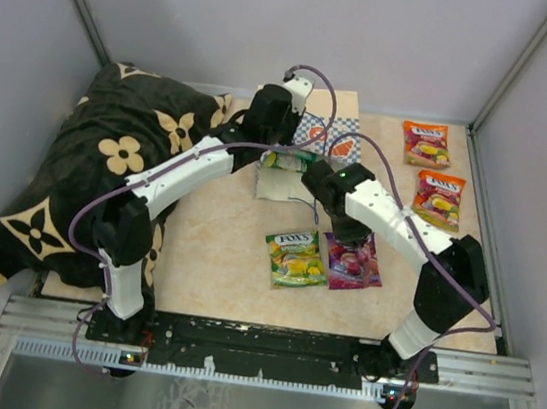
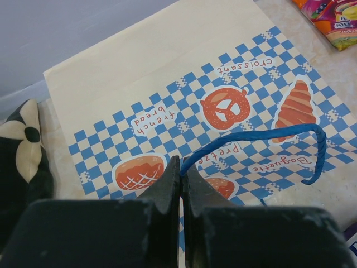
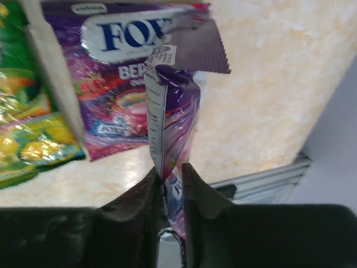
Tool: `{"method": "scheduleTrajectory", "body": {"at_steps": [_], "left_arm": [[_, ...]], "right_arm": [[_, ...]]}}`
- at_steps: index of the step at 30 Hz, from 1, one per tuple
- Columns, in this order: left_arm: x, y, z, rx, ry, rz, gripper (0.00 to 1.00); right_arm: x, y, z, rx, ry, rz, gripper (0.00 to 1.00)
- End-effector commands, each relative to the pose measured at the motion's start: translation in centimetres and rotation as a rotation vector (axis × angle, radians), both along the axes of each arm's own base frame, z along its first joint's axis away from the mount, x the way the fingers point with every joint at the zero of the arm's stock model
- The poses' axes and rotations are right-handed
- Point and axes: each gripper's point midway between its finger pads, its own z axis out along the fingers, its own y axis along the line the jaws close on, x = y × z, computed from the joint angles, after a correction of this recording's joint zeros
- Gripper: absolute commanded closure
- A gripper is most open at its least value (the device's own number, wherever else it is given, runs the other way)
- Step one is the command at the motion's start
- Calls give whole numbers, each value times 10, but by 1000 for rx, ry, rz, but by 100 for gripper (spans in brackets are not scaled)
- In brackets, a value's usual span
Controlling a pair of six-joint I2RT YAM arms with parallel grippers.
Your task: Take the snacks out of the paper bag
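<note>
Bag (image 1: 316, 129) lies flat at the far edge of the tabletop (image 1: 218, 243), about mid-width, checkered band up. Left arm reaches over it. Left fingers (image 2: 181, 169) are pinched tight on the blue cord (image 2: 262, 135), no gap showing. The rest of the cord arcs up off the bag, free end curling back down. A 2nd green pkt (image 1: 287, 160) shows at the bag's near end below the left arm; can't tell if it's in or out.

Right fingers (image 3: 170, 176) are closed narrow on a purple pkt (image 3: 174, 111), gripping its lower edge. The pkt stands edge-on between them, back seam w/ white print facing the cam. Top cam puts this over the tabletop's centre, a bit toward the near edge. A purple "FOX" front shows behind it in the wrist view; can't tell if same pkt or another.

Green pkt (image 1: 295, 258) lies flat just left of the purple one, touching or nearly so.

Two orange pkts (image 1: 426, 144) lie flat along the right edge: one at the far right corner, one (image 1: 439, 198) nearer, close to each other, well apart from the bag.

Cushion (image 1: 106, 172) covers the left edge & far left corner, its far end close to the bag.
</note>
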Motion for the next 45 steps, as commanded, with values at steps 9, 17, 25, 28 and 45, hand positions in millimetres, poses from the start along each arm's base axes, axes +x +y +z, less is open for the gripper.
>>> {"method": "scheduleTrajectory", "body": {"at_steps": [9, 17, 25, 28, 45], "left_arm": [[4, 34, 51, -14, -86, 90, 100], [0, 36, 61, -59, -63, 44, 100], [-15, 24, 61, -76, 3, -44, 100], [-19, 23, 62, -89, 14, -49, 100], [-22, -50, 57, -128, 18, -144, 100]], "right_arm": [[63, 162, 132, 995, -473, 293, 3], [70, 196, 105, 1825, -662, -239, 22], [134, 222, 68, 1864, -823, -537, 24], [159, 226, 37, 1888, -788, -659, 25], [271, 130, -19, 1759, -683, -660, 31]]}}
